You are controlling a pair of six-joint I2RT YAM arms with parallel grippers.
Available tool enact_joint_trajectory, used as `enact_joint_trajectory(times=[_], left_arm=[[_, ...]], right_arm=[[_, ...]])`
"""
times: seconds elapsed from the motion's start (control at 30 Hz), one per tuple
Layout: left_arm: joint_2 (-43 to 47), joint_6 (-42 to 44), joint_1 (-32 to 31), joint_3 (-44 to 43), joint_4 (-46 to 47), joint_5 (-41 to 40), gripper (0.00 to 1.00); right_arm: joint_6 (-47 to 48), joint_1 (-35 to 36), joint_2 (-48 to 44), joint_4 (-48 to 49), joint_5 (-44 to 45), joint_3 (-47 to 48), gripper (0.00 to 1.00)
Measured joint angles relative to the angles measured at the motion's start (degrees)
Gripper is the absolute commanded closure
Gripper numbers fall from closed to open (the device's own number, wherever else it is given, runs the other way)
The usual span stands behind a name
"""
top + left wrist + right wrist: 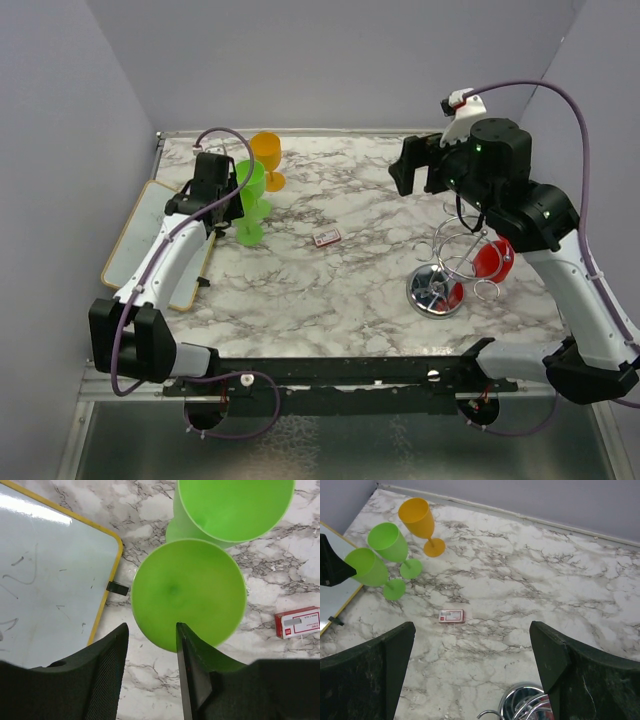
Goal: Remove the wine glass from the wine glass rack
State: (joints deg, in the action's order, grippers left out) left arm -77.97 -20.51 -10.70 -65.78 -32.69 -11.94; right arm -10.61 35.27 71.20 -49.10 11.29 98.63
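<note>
With jaws released, my left end effector (151, 627) hovers at the green wine glass (187, 590), well left of the wine glass rack (428, 288).

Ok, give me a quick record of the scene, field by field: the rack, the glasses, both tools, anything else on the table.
rack: wine glass rack, upright, right side of the table
on rack: red wine glass
off rack: near green glass, far green glass, orange glass, standing far left
left tool: jaws apart, at the near green glass
right tool: wide open, empty, above the rack
other: small red and white box, whiteboard
</note>
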Motion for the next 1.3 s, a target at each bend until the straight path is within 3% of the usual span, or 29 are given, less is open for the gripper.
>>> enact_joint_trajectory(times=[0.1, 0.27, 0.4, 0.6, 0.87, 1.03, 1.3], left_arm=[[0.92, 0.07, 0.00, -0.42, -0.22, 0.37, 0.45], [3.82, 0.04, 0.04, -1.55, -1.31, 2.05, 0.22], [6.84, 0.48, 0.07, -3.78, -2.16, 3.21, 0.14], [13.57, 0.33, 0.09, -6.12, -1.95, 9.77, 0.13], [22.05, -4.90, -1.44, 0.42, 9.01, 30.86, 0.12], [22.27, -6.60, -8.24, 5.60, 15.04, 36.52, 0.12], [19.39, -6.32, -21.00, 9.68, 21.03, 38.14, 0.12]], right_arm=[[0.31, 0.00, -0.72, 0.11, 0.17, -0.57, 0.00], [0.59, 0.00, -1.29, 0.31, 1.33, -0.68, 0.00], [1.92, 0.00, -2.36, 0.66, 3.72, -1.97, 0.00], [5.20, 0.00, -1.73, 0.70, 9.33, -2.75, 0.00], [7.43, -1.88, 2.67, -0.02, 18.93, -3.65, 0.00], [6.36, -11.56, 3.17, -1.22, 17.66, -3.65, 0.00], [1.09, -22.84, 0.46, -5.01, 13.60, -8.28, 0.00]])
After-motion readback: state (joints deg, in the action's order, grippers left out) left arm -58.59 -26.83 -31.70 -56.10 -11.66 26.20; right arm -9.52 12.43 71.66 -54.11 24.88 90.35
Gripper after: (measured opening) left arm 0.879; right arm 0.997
